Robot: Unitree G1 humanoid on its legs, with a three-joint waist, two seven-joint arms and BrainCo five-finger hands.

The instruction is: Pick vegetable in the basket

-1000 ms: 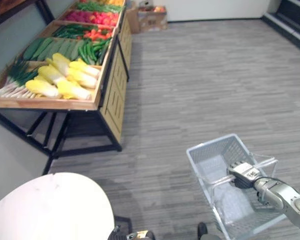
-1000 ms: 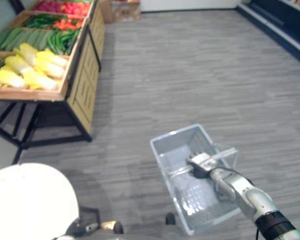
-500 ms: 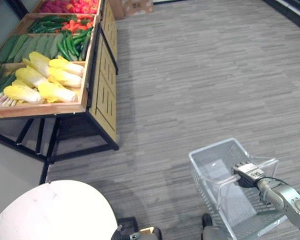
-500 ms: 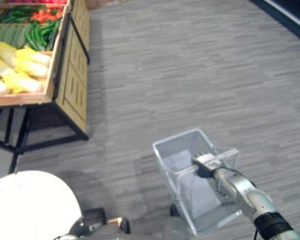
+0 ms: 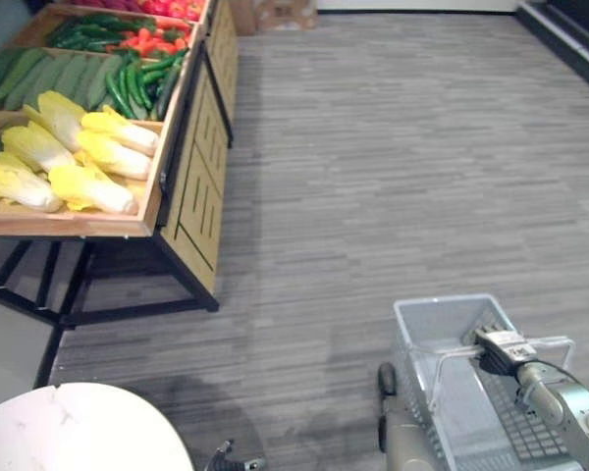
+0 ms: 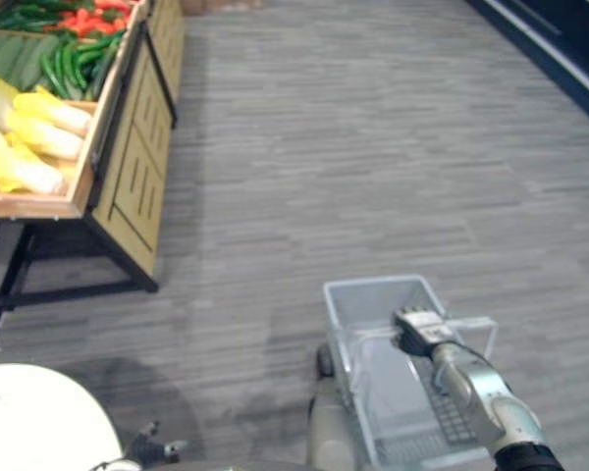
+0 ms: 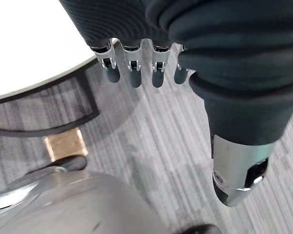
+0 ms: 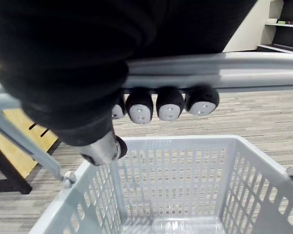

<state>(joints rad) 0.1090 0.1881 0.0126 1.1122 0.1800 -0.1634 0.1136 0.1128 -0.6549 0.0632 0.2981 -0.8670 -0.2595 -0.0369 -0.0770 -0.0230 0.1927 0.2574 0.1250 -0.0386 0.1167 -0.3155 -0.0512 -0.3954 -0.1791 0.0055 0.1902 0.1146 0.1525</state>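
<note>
My right hand [image 5: 504, 345] is shut on the clear handle [image 8: 224, 68] of a grey mesh basket [image 5: 412, 334], which hangs low at the right over the floor. In the right wrist view its fingers [image 8: 168, 105] curl under the bar, and the basket's walls [image 8: 185, 165] show bare mesh. The vegetables lie on a wooden stand [image 5: 191, 167] at the far left: yellow-white cabbages [image 5: 88, 157], green cucumbers [image 5: 128, 83] and red peppers [image 5: 152, 41]. My left hand [image 7: 133, 70] hangs open with straight fingers beside a white round table, holding nothing.
The white round table [image 5: 69, 432] sits at the lower left, close to my left side. The stand rests on black metal legs [image 5: 88, 285]. Grey plank floor [image 5: 373, 177] stretches between the stand and the basket.
The whole view has shifted: the stand now sits nearer the left edge and the basket lower in the picture. My right hand still holds the handle.
</note>
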